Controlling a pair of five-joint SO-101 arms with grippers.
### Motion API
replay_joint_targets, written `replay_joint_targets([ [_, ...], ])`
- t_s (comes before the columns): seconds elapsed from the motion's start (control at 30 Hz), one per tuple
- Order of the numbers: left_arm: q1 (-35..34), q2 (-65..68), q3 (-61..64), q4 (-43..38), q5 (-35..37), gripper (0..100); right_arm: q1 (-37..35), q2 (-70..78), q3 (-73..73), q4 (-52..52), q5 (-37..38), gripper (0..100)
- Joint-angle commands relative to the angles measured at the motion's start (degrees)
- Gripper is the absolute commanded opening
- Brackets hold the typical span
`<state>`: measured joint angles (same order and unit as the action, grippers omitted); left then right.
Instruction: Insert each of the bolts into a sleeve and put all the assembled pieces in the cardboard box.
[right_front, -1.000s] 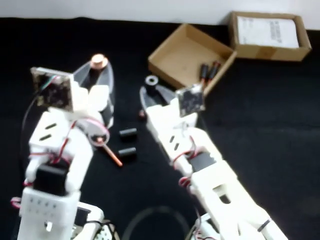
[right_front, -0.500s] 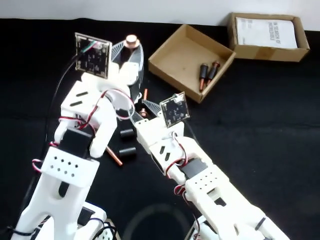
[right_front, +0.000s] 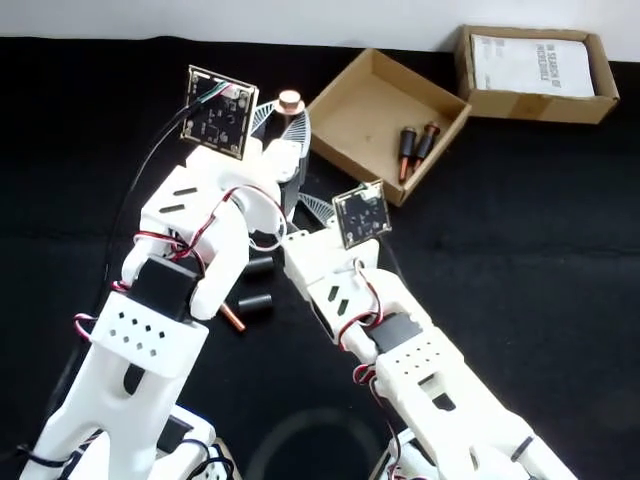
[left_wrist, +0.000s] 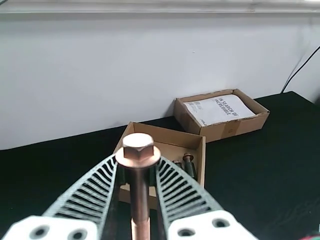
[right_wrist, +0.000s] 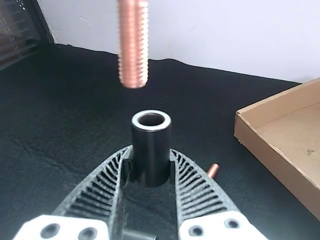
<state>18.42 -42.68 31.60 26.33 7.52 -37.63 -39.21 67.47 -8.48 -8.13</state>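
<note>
Black surface (right_front: 520, 250): over last second both arms converged just beside open brown cardboard box (right_front: 345, 110).
Left end effector (left_wrist: 138, 162) swung in toward box, clenched on copper hex-head bolt (left_wrist: 138, 150), head up.
Right end effector (right_wrist: 150, 155) drew back from box, grasping upright black cylindrical sleeve (right_wrist: 151, 135).
Bolt tip now hangs above sleeve bore, slightly off-centre, not touching. Insertion looks next.
</note>
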Motion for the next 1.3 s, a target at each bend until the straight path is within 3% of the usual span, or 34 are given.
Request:
replay_joint_targets([
  [0.0,0.31,0.04,-2.68,0.18,-0.18,1,0.75,-1.89,-0.75,-1.27,-0.09,0.8],
  [0.8,0.31,0.84,1.89,-0.26,-0.18,1,0.66,-6.73,-0.22,-0.84,0.00,0.8],
  [1.0,-1.27,6.55,1.80,-5.80,-0.18,1,0.66,-6.73,-0.22,-0.84,0.00,0.8],
  [1.27,-1.54,7.43,1.89,-6.24,-0.18,1,0.92,-6.73,-0.22,-0.84,0.00,0.8],
])
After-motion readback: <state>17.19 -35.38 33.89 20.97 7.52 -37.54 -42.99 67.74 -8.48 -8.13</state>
